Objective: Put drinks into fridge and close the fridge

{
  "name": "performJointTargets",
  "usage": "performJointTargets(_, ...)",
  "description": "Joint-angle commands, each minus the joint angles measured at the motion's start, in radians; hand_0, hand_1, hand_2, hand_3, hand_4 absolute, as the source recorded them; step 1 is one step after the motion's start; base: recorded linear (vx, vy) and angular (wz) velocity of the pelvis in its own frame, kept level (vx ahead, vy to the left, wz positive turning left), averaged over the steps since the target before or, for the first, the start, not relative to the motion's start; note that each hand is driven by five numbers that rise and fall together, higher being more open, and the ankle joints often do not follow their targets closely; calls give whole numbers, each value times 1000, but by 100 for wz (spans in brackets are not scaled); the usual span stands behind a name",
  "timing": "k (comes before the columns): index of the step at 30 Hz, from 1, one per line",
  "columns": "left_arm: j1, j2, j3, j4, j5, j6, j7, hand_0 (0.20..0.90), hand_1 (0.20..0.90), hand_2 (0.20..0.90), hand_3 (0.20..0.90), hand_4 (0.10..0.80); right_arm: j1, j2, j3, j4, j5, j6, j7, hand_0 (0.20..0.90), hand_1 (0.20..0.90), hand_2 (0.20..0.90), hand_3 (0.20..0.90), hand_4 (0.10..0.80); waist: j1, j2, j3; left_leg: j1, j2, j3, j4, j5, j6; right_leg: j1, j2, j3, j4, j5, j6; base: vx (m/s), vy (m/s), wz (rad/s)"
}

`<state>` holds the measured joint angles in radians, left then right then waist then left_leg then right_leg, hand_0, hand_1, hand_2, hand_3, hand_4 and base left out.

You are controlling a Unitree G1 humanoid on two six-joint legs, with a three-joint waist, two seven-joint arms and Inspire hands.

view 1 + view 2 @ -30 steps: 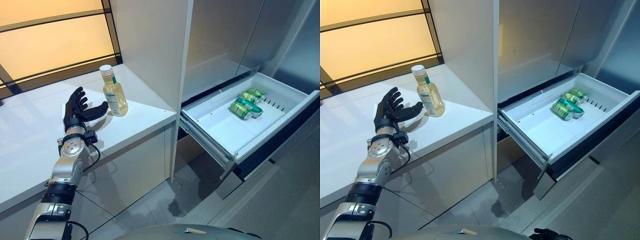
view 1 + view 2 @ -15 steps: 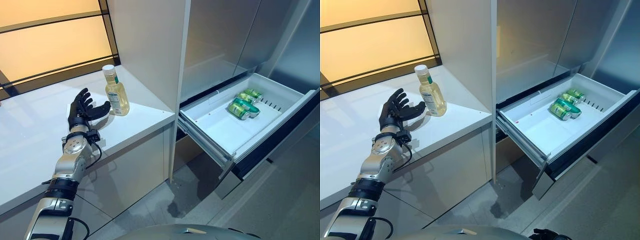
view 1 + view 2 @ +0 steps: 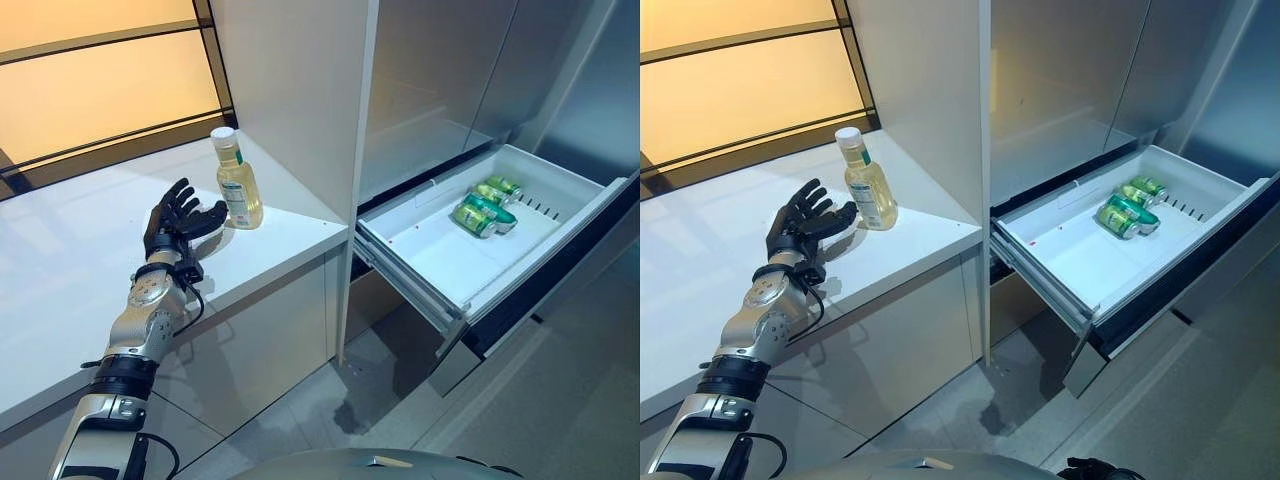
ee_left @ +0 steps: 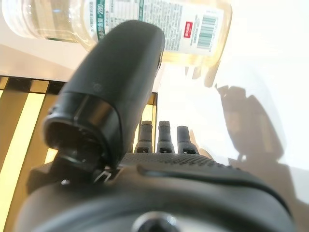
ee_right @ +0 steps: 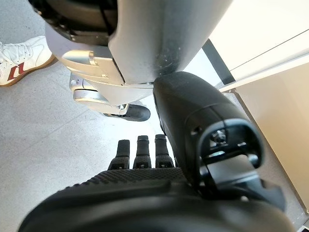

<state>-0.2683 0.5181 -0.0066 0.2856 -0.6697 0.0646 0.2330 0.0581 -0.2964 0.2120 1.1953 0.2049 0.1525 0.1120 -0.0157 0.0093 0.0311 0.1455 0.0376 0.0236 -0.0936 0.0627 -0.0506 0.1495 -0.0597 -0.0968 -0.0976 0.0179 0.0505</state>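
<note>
Currently reaching: left robot hand [image 3: 178, 218] spread wide, just beside bottle [image 3: 238, 182] on desk [image 3: 60, 260]. Next: close around bottle, carry to open fridge drawer [image 3: 445, 262].

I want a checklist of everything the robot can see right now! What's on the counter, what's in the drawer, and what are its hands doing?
Surface: white counter, holding only the bottle.
Job's things: bottle of pale yellow drink upright on the counter near the cabinet wall; green cans lying on their sides at the far end of the open white fridge drawer.
Clutter: nothing seen.
Hands: left hand open, fingers spread, right beside the bottle with the thumb reaching toward it, not gripping. Right hand down by the robot's side, fingers straight, holding nothing.
Cables: nothing to report.
Surroundings: grey tiled floor; a person's white shoe in the right wrist view.
</note>
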Motion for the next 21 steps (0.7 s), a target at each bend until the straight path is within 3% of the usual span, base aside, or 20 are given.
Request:
performJointTargets(1, -209, 40, 3, -143, -9, -84, -39, 900, 900, 900, 900, 800, -45, 35, 52, 2, 3, 6, 24, 900, 900, 900, 900, 800, 1, -1, -1, 4, -68, -73, 6, -102, 50, -1, 30, -1, 35, -38, 15, 0, 0, 0)
performJointTargets(21, -129, 83, 38, -239, 5, -55, -122, 900, 900, 900, 900, 800, -39, 25, 31, -13, 6, 2, 25, 900, 900, 900, 900, 800, 16, 0, 4, -1, -69, -73, 6, -99, 51, -1, 28, -8, 29, -34, 16, 0, 0, 0)
